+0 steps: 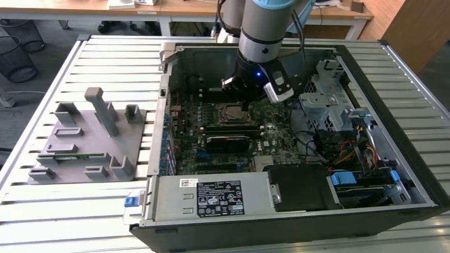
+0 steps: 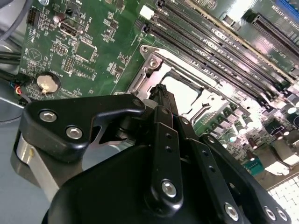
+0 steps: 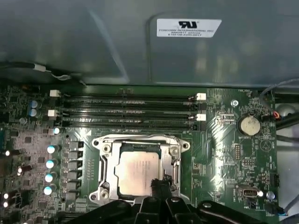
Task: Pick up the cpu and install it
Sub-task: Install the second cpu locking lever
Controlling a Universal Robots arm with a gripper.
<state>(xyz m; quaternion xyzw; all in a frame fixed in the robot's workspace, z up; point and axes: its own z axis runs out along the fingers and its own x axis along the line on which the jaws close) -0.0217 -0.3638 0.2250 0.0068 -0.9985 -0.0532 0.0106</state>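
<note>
Open computer case [image 1: 393, 132] lies on its side on the slatted bench [image 1: 105, 58], toward the bench's edge at the exterior view's right. Grey moulded fixture [image 1: 84, 139] sits on the bench near the edge at the exterior view's left, well apart from the arm.

Arm reaches down into the case, over the motherboard [image 1: 239, 132]. Pincer [image 3: 159, 186] is low over the socket [image 3: 105, 161], just above one corner of it; second wrist view shows the same, pincer [image 2: 161, 93] close over the metal frame.

The cpu [image 3: 137, 171] lies flat inside the socket, silver-grey top up, framed on all sides by the metal bracket. In the second wrist view the cpu [image 2: 180, 91] shows as a pale square partly hidden behind the pincer tip. In the exterior view the socket [image 1: 232, 112] is just below the tool.

Pincer fingers look drawn together into one narrow dark tip, with nothing clamped between them. The tip overlaps the cpu's edge; contact cannot be judged.

Memory slots [image 3: 131, 112] run alongside the socket. Coin cell [image 3: 248, 125] sits near the board's edge.
</note>
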